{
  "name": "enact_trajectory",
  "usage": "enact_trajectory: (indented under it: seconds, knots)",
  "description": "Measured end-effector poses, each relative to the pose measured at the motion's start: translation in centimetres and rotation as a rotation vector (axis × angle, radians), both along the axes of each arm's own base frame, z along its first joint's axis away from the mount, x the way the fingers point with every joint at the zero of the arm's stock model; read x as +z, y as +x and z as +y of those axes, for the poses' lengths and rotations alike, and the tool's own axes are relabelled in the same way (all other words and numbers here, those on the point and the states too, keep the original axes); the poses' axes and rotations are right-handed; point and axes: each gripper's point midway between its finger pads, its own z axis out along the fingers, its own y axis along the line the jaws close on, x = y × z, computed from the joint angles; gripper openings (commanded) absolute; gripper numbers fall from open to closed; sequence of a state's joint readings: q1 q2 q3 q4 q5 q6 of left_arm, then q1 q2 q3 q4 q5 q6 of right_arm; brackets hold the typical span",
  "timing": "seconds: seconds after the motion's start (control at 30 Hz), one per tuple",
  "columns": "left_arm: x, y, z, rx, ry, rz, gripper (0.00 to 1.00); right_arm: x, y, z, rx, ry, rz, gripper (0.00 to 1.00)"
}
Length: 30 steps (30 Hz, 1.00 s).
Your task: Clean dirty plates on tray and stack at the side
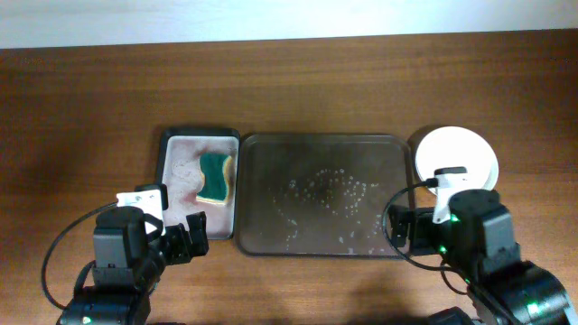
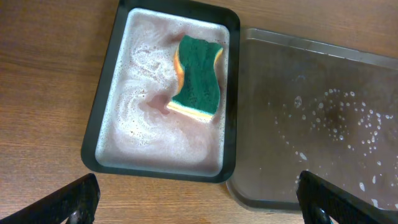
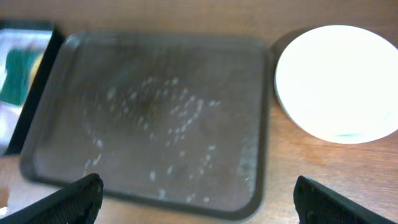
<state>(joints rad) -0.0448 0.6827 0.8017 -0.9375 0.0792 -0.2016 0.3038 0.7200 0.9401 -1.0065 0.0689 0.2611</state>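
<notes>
All plates [image 3: 336, 81]: stacked ahead-right of my right claw [image 3: 199, 205], off the tray [image 3: 62, 124]
Left claw [image 2: 199, 205]: released, empty; right too
Remaining: nothing, I judge

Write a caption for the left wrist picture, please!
A green sponge rests in the foamy black tray beside the wet brown tray.

Overhead: fixed above, tilted forward and down on the whole table [image 1: 289, 81]. Left wrist: near, looking down on the small tray [image 2: 106, 124] and left end of the large tray [image 2: 280, 93]. Right wrist: near, blurred, over the large tray and plates [image 3: 339, 81]. All 3 share the large tray.
</notes>
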Motion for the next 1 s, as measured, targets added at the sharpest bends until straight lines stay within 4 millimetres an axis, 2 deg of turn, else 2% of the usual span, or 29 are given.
enact_trajectory:
  seconds: [0.1,0.2,0.47,0.63,0.73,0.77,0.9,1.0]
  knots:
    - [0.0,0.0,0.0,0.000,0.000,-0.001,0.99,2.2,0.3,-2.6,-0.108,0.020,-0.156,0.99]
    - [0.0,0.0,0.0,0.000,0.000,0.001,0.99,2.0,0.3,-4.3,-0.166,0.017,-0.289,0.99]
    - [-0.2,-0.1,0.0,0.000,0.000,0.005,0.99,1.2,1.8,-4.9,-0.191,0.084,-0.720,0.99]
    - [-0.2,0.0,0.0,0.000,0.000,0.005,0.99,0.8,2.2,-5.3,-0.199,0.106,-0.899,0.99]
    - [-0.2,-0.1,0.0,0.000,0.000,0.005,0.99,-1.3,2.9,-5.6,-0.206,0.097,-0.903,0.99]
    - [-0.2,0.0,0.0,0.000,0.000,0.005,0.99,-3.0,3.2,-5.7,-0.202,0.066,-0.856,0.99]
    - [-0.2,-0.1,0.0,0.000,0.000,0.005,0.99,-6.7,3.2,-5.1,-0.118,-0.053,-0.724,0.99]
    - [-0.2,0.0,0.0,0.000,0.000,0.005,0.99,-6.8,3.2,-5.0,-0.092,-0.090,-0.722,0.99]
